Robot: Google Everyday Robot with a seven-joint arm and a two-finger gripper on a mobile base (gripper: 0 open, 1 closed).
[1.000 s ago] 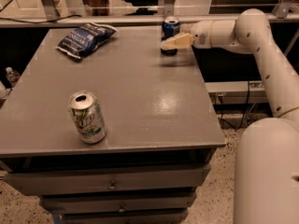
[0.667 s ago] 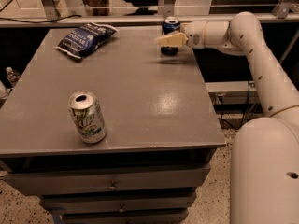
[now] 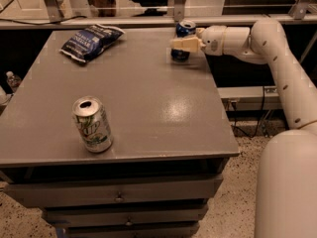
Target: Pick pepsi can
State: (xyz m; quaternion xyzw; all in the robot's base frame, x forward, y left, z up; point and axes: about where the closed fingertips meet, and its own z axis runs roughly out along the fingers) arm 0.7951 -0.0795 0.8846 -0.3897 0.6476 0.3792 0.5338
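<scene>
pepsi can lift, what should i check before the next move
1. The gripper is at the dark blue metal pepsi can, far right of the grey table: ok.
2. Pepsi can upright: ok.
3. Grasp secure: cannot tell.
4. The silver-white can with green lettering is well away, front left: ok.
5. The dark blue crinkled snack bag is well away, far left: ok.

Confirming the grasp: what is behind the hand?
The pepsi can, upright at the far right edge of the table; its top and base show. The hand, extended from the right, covers its middle; contact is hidden.
</scene>
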